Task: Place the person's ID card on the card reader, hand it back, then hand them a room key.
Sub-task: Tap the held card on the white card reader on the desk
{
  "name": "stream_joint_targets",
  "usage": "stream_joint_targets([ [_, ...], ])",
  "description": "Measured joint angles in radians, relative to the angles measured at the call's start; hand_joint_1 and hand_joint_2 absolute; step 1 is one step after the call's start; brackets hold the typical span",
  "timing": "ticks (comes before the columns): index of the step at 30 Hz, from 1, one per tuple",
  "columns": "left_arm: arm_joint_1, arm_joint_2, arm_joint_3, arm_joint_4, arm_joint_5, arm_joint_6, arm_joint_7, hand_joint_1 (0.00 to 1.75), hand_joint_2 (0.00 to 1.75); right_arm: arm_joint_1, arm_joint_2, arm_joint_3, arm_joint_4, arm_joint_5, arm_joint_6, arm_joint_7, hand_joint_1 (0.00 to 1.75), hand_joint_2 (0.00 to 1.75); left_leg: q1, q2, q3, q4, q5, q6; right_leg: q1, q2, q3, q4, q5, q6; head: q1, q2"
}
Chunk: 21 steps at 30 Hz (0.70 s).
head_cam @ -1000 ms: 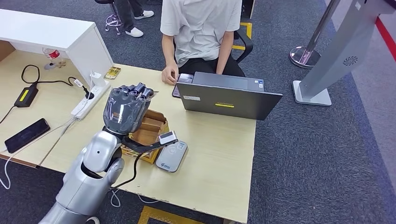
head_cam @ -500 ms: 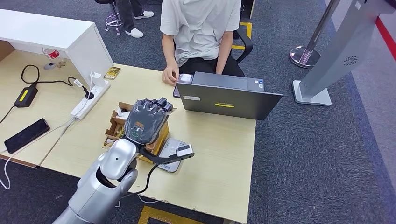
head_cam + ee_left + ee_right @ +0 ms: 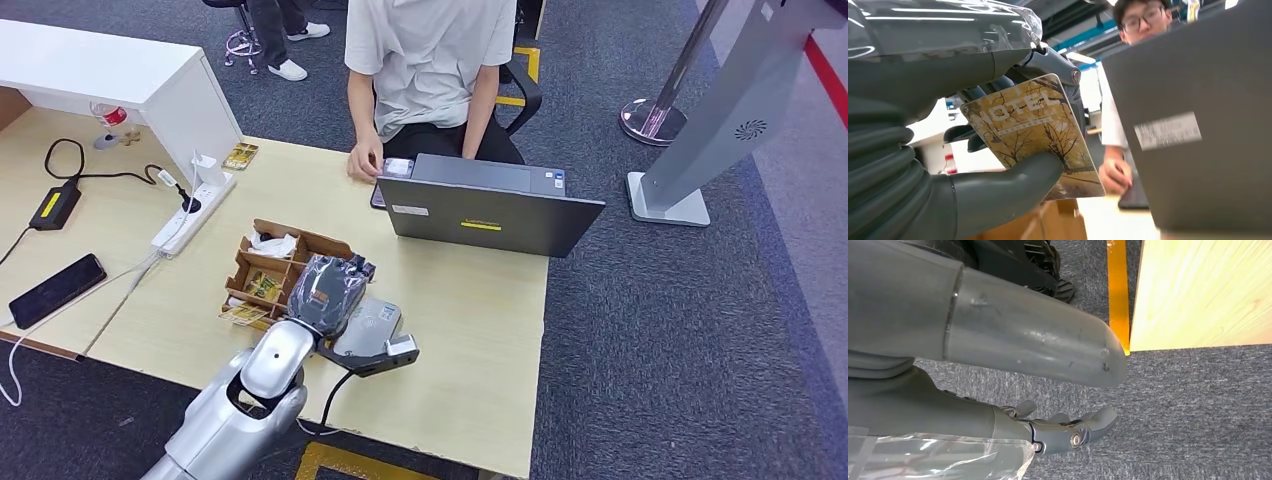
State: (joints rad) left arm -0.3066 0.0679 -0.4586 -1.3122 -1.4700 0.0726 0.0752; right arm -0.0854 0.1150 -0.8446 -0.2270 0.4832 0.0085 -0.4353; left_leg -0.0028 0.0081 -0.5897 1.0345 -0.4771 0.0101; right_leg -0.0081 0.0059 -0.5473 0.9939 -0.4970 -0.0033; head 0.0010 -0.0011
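Wooden desk (image 3: 470,310) with a laptop (image 3: 488,215) and cardboard box (image 3: 268,268). Left hand (image 3: 328,290) over the card reader (image 3: 372,328), pinching a hotel-printed room key (image 3: 1035,130) between thumb and fingers. Right hand (image 3: 1068,432) hanging beside the desk, fingers loose, holding nothing.

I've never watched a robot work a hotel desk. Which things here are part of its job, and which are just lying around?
Part of the job:
- room key card, held by the left hand
- card reader
- cardboard box

Lying about:
- laptop
- phone
- power strip
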Motion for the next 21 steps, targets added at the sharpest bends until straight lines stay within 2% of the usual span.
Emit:
stream_joint_targets([
  [7, 0.046, -0.001, -0.006, 0.03, 0.004, 0.008, -0.001, 1.75, 1.75, 0.0, 0.004, -0.004, 0.0, 0.006, 0.0, 0.0, 0.0, 0.0, 0.0, 0.0, 0.0, 0.0, 0.0, 0.0, 0.0, 0.0, 0.0, 0.0, 0.0, 0.0, 0.0, 0.0],
  [21, 0.073, -0.016, -0.022, 0.07, -0.003, 0.022, -0.004, 1.75, 1.75, 0.0, 0.008, -0.007, 0.0, 0.016, 0.0, 0.0, 0.0, 0.0, 0.0, 0.0, 0.0, 0.0, 0.0, 0.0, 0.0, 0.0, 0.0, 0.0, 0.0, 0.0, 0.0, 0.0],
])
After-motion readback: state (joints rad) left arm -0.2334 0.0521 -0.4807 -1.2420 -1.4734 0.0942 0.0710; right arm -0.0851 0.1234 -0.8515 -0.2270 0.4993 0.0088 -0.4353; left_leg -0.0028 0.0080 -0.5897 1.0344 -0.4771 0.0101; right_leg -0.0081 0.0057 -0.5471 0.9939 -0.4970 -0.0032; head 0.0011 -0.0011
